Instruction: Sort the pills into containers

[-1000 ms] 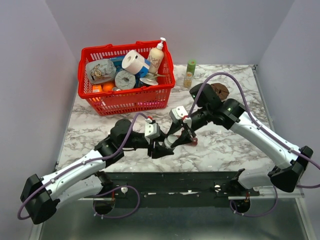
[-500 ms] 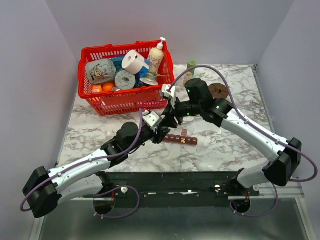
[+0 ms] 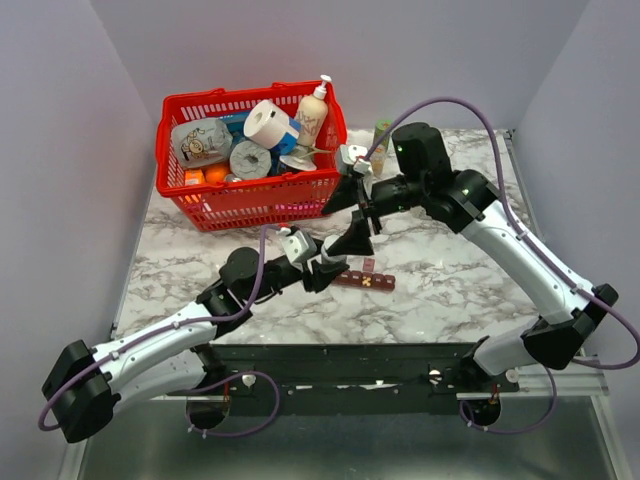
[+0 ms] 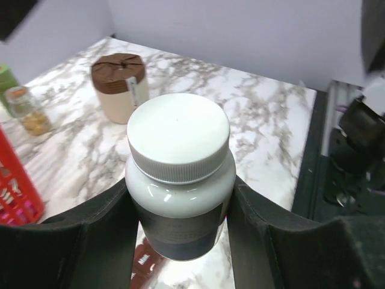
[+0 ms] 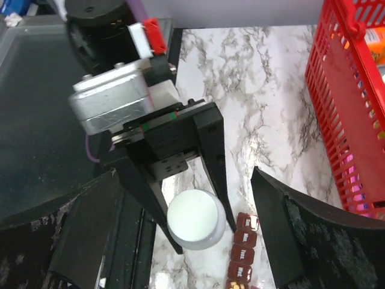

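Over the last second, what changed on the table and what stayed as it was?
The right tool lifted off the white-capped bottle and drew back toward the red basket. Its jaws opened wide, with nothing between them. The left tool eased slightly toward the back, leaving the containers uncovered. Unchanged: the left tool keeps its grip on the white-capped bottle, and the red basket has not moved.
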Robot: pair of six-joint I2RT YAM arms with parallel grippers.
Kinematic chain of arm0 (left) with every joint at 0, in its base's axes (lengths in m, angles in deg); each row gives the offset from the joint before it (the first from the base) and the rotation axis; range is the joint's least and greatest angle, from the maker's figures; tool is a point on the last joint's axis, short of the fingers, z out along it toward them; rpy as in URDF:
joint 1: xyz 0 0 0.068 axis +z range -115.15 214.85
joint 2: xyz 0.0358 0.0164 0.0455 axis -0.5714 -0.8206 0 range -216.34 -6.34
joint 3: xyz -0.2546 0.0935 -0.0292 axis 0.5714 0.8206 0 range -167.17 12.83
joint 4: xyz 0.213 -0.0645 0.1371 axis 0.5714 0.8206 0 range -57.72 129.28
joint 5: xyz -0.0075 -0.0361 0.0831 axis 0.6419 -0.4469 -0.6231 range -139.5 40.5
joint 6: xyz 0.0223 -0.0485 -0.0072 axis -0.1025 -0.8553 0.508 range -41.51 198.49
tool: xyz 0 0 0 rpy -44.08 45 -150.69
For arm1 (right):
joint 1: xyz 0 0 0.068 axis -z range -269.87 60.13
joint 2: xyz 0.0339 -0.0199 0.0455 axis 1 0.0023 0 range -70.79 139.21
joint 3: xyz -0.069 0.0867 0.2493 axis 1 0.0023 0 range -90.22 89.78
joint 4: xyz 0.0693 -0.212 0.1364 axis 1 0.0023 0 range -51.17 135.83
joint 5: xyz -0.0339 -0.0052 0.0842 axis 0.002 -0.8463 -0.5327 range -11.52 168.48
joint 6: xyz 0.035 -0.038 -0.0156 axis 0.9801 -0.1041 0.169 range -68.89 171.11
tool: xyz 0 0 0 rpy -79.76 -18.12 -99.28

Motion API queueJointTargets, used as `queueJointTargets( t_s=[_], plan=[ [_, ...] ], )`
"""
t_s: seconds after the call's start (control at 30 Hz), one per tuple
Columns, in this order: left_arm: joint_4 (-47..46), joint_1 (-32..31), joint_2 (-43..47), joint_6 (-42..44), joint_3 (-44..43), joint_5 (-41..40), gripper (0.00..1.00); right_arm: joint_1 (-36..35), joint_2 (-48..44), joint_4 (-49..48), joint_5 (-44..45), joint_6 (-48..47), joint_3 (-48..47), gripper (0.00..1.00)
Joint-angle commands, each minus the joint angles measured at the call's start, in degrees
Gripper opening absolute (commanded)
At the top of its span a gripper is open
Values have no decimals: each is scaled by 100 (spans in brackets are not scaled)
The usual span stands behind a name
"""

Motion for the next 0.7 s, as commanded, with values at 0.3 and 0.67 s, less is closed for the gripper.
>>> queueJointTargets(
  t_s=[0.3,0.67],
  plan=[
    [1230,201,-37,303,-589,3288,0,94,-313,4190,-1812,-6815,458,98],
    [1820,210,-433,619,-1046,3579,0,23,67,4237,-1954,-6397,386,88]
  ],
)
